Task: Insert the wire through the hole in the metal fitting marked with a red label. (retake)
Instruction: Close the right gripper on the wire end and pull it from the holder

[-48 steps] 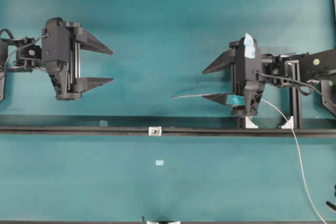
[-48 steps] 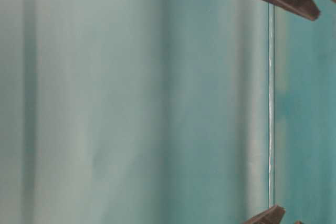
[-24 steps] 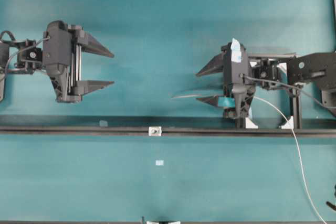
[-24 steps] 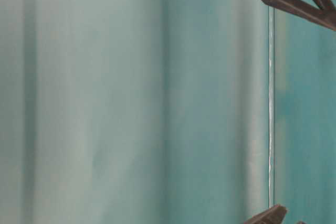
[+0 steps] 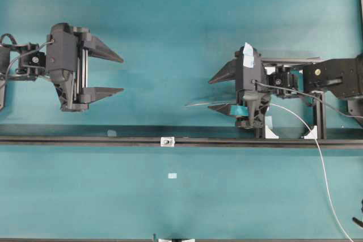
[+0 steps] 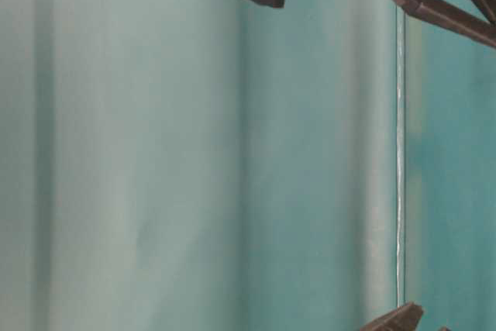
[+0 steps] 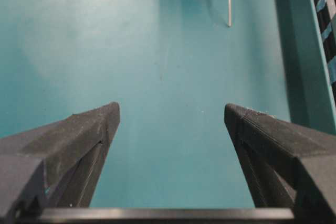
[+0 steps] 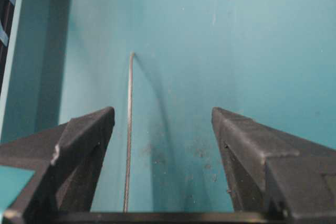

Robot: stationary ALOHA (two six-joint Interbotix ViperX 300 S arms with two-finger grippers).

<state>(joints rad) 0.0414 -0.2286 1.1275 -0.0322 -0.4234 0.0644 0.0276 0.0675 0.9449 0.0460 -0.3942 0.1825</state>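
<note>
Teal covers the bench [image 5: 170, 26] from edge to edge. From overhead, the right tool [image 5: 212, 92] hangs with its prongs spread, and the wire [image 5: 195, 104] pokes out just ahead of its lower prong, then trails back under the body and curves off behind. The metal fitting [image 5: 167, 141] sits on the black rail [image 5: 85, 139], ahead of that tool and off to its side; its hole is too small to make out. The left tool [image 5: 120, 73] waits opposite, prongs also apart, holding nothing, probably kept clear so the wire can be lined up first.

The table-level view shows only dark prong tips at the frame edges and a pale vertical streak, which tells little.

The left wrist view has the wire's free end [image 7: 229, 3] far ahead of the gaping prongs.

The right wrist view shows the wire [image 8: 128, 129] running forward between the prongs, close to the left finger [image 8: 79, 145] but ungripped, so a closing grasp looks like the next step.
</note>
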